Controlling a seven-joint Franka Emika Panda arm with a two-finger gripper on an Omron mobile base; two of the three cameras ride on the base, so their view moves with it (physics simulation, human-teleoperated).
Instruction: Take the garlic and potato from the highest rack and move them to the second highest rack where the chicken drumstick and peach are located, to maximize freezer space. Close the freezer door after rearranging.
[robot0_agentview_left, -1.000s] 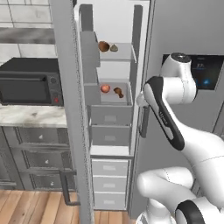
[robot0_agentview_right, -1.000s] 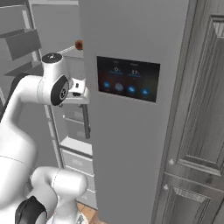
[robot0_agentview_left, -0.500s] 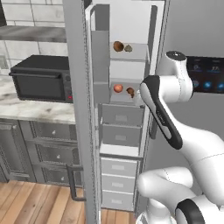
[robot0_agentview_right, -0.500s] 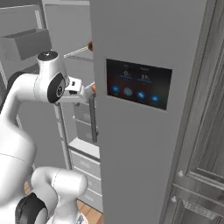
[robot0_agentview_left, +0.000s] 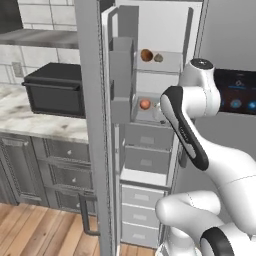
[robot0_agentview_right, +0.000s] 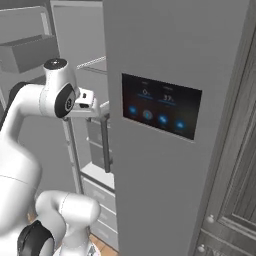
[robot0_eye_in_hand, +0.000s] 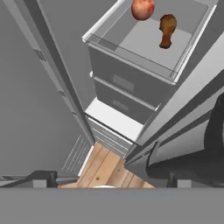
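On the freezer's highest rack (robot0_agentview_left: 170, 65) lie the brown potato (robot0_agentview_left: 146, 54) and, to its right, the pale garlic (robot0_agentview_left: 158, 58). The second rack (robot0_agentview_left: 137, 116) below holds the peach (robot0_agentview_left: 144, 104); my forearm covers that rack's right part. In the hand view the peach (robot0_eye_in_hand: 142, 8) and the chicken drumstick (robot0_eye_in_hand: 166, 29) lie side by side in the clear-walled rack (robot0_eye_in_hand: 131, 54). My gripper (robot0_eye_in_hand: 109, 181) is open and empty, hanging in front of this rack. My hand (robot0_agentview_right: 90, 102) sits at the edge of the freezer opening.
The open freezer door (robot0_agentview_left: 92, 125) stands to the left, with door bins (robot0_agentview_left: 121, 75). Closed drawers (robot0_agentview_left: 150, 155) fill the freezer below the racks. A black microwave (robot0_agentview_left: 55, 92) sits on the marble counter (robot0_agentview_left: 40, 127). The fridge door with its control panel (robot0_agentview_right: 160, 105) is on the right.
The whole picture has shifted: the base has driven, so the freezer now sits further right and closer in the left base view. The arm holds much the same pose.
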